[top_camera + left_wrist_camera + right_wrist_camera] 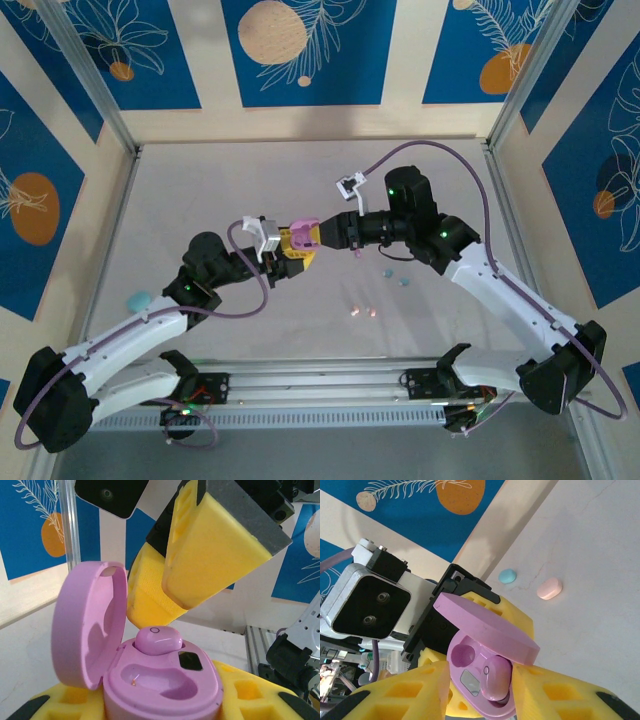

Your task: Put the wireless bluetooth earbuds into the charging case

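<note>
Two pincers meet over the table [300, 180]. (a) The left pincer [296, 247] is clamped on the base of the purplish-pink charging case [165, 692], with one yellow pad on each side. The lid [82, 630] is swung up and open. (b) The right pincer [480, 677] points its tips down at the open case. Its fingers [405, 695] stand apart, one on either side of a purplish-pink earbud [496, 677], and neither visibly presses it.

That earbud sits in the case socket directly under the right pincer's tips, just beside a small dark window [190, 660]. The neighbouring socket [150, 677] is empty.

On the table beneath the right pincer's wrist lie two light blue earbuds [404, 283], near each other. Two peach-pink earbuds [356, 310] lie side by side farther toward the arm bases — well apart from both pincers.

Beyond the left pincer, seen from the right wrist, a light blue case [508, 575] and a peach case [550, 588] rest on the table — near one another but not touching.
</note>
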Robot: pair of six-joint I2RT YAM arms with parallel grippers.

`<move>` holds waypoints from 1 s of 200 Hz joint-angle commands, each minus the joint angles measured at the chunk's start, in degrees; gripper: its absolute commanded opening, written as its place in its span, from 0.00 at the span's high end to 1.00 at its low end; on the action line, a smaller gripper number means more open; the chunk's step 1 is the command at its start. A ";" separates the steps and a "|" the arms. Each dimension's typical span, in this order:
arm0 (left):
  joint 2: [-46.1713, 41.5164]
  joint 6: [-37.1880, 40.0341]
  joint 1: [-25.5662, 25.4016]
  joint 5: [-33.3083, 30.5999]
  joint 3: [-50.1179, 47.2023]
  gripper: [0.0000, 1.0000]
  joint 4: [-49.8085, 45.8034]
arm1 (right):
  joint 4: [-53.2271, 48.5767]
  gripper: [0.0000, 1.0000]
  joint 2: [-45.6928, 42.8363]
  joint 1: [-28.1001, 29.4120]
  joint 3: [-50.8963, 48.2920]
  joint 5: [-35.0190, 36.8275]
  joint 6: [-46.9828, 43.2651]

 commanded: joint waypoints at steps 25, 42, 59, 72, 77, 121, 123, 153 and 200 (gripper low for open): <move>-1.59 1.97 0.01 0.33 0.60 0.69 3.10 | -2.89 0.58 -2.30 0.07 0.86 1.79 -0.27; -2.17 2.37 0.05 -0.63 0.08 0.69 2.70 | -1.72 0.57 -4.07 -0.06 0.20 1.14 -0.38; -3.22 2.80 0.04 -2.15 -0.79 0.69 2.03 | -0.50 0.57 -7.10 -0.52 -1.00 1.92 -0.80; -4.15 3.16 0.03 -3.09 -1.32 0.69 1.37 | -0.12 0.57 -9.81 -1.18 -2.43 4.47 -0.96; -4.49 3.26 0.07 -3.35 -1.37 0.69 1.00 | 0.15 0.57 -10.96 -1.68 -3.25 5.63 -0.90; -6.74 3.45 -0.04 -5.31 -1.34 0.70 -1.27 | -0.58 0.54 -17.45 -10.67 -11.80 18.95 5.76; -6.76 3.40 0.02 -5.34 -1.32 0.70 -1.32 | -1.28 0.54 -17.28 -11.36 -11.96 19.45 6.23; -7.68 2.36 -0.03 -5.37 -1.15 0.70 -1.87 | -7.14 0.55 -8.69 -21.67 -14.98 16.48 8.77; -9.47 1.91 -0.04 -6.09 -0.73 0.69 -4.32 | -8.95 0.57 12.36 -22.17 -10.65 16.10 0.39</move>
